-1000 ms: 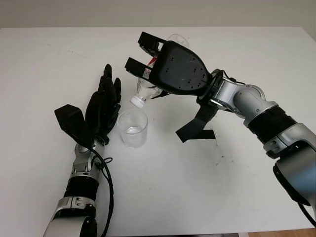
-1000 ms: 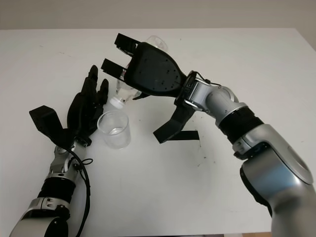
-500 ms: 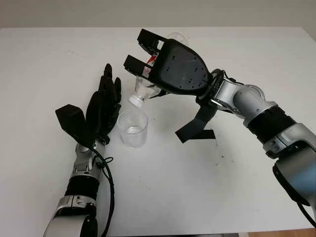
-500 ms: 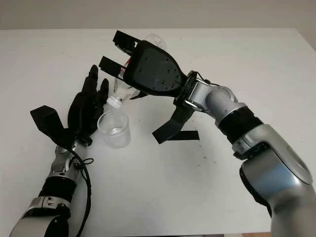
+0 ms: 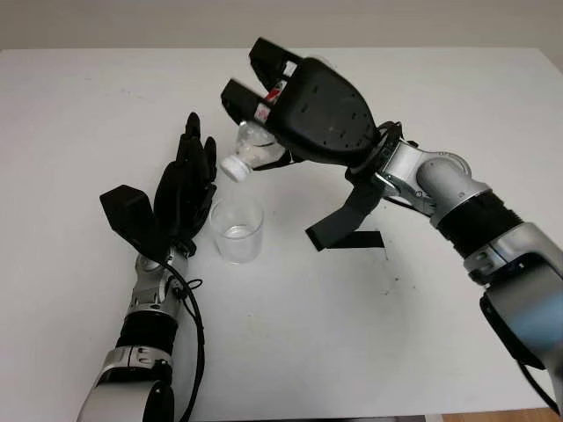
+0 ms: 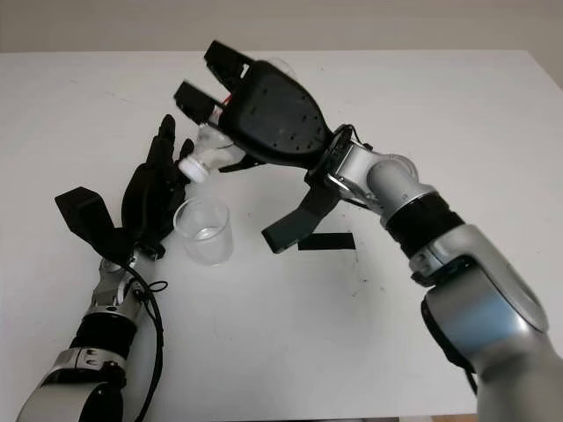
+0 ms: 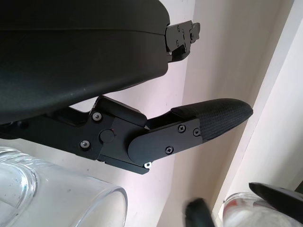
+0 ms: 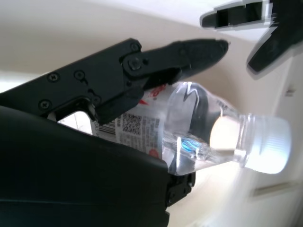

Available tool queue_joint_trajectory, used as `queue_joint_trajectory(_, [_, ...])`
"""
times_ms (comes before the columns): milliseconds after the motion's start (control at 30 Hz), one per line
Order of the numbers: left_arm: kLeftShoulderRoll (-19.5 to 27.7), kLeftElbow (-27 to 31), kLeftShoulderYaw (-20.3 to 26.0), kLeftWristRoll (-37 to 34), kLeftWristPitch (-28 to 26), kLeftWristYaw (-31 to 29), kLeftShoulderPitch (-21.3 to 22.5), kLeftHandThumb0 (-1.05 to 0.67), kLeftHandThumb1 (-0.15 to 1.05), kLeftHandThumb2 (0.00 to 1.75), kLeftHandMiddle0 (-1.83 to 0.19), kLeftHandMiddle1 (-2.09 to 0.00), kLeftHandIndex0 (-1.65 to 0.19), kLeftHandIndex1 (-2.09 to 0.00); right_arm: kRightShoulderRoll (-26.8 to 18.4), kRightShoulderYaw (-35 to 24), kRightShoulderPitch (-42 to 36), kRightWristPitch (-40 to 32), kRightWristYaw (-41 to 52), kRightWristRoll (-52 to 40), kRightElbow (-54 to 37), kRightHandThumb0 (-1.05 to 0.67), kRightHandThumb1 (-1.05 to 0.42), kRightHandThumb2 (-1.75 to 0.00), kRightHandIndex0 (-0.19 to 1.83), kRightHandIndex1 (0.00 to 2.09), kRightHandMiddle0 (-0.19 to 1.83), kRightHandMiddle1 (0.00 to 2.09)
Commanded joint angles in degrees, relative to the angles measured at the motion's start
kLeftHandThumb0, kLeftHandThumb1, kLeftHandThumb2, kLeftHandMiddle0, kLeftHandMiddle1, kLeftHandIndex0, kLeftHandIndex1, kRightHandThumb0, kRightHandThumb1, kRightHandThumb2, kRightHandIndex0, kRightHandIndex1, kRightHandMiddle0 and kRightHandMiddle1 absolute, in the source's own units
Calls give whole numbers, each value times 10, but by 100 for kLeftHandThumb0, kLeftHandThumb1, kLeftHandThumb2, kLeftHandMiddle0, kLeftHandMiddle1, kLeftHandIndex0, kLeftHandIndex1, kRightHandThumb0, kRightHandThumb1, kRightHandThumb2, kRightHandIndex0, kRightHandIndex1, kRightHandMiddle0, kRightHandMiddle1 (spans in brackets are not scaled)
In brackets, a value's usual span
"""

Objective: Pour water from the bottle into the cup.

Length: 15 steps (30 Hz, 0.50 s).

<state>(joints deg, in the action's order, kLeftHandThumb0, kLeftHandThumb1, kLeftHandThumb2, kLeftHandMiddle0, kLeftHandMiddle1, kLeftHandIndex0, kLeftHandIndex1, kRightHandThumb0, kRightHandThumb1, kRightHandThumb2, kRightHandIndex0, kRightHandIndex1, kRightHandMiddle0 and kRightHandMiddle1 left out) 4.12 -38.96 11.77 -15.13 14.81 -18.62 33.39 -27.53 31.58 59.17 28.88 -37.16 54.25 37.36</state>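
Note:
A clear plastic cup (image 5: 237, 229) stands upright on the white table (image 5: 281, 334), with a little water at its bottom. My right hand (image 5: 264, 88) is shut on a clear water bottle (image 5: 249, 151) with a white cap and red label. It holds the bottle angled downward, above and just behind the cup, neck pointing left toward my left hand. In the right wrist view the bottle (image 8: 199, 135) lies across the fingers (image 8: 156, 64), cap on. My left hand (image 5: 185, 189) is open, upright just left of the cup, not touching it. The cup rim (image 7: 94, 198) shows in the left wrist view.
A short strip of black tape (image 5: 361, 238) lies on the table right of the cup, under my right forearm. The table's far edge meets a pale wall. Open table surface stretches in front and to the right.
My right hand has lifted and tipped the bottle back slightly, still angled downward, its cap moving up and left away from the cup rim. The left hand and cup have stayed put.

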Motion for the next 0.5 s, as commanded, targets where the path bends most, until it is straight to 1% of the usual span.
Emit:
queue_joint_trajectory(0, [-2, -11, 0, -2, -10, -2, -27, -86, 105, 74, 16, -5, 19, -1, 0, -50, -26, 9, 49, -77, -6, -44, -105, -30, 141, 209, 106, 209])
queue_joint_trajectory(67, [-1, -10, 2, -3, -10, -4, -28, -85, 105, 74, 16, -5, 19, -1, 10, -98, -59, -17, 132, -168, -43, -44, -105, -32, 143, 209, 113, 209])
queue_joint_trajectory(100, [0, -10, 2, -2, -12, -4, -28, -85, 105, 74, 16, -5, 19, -1, 22, -129, -80, -41, 185, -238, -70, -44, -105, -34, 143, 209, 114, 209])
queue_joint_trajectory(167, [1, -8, 2, -2, -14, -4, -27, -85, 105, 74, 15, -6, 18, -1, 38, -172, -110, -84, 258, -329, -115, -43, -105, -37, 143, 209, 114, 209])
queue_joint_trajectory(233, [1, -7, 1, -2, -17, -5, -26, -85, 105, 73, 15, -6, 17, -2, 55, -210, -137, -163, 322, -405, -177, -42, -105, -39, 143, 209, 114, 209])
queue_joint_trajectory(300, [1, -5, 1, -3, -21, -6, -25, -85, 105, 73, 14, -6, 16, -2, 69, -249, -167, -239, 355, -459, -239, -40, -105, -40, 132, 209, 110, 209])
queue_joint_trajectory(333, [0, -4, 0, -3, -23, -6, -25, -85, 105, 72, 14, -6, 16, -2, 77, -266, -180, -272, 362, -479, -265, -39, -105, -40, 130, 209, 109, 209])
queue_joint_trajectory(367, [0, -3, 0, -2, -24, -6, -24, -86, 105, 72, 14, -6, 16, -2, 83, -277, -188, -296, 366, -490, -284, -39, -105, -39, 129, 209, 109, 209])
queue_joint_trajectory(467, [-1, -4, 0, -4, -24, -11, -22, -87, 105, 72, 15, -5, 17, -2, 107, -315, -215, -403, 375, -534, -356, -41, -105, -38, 131, 209, 102, 209])
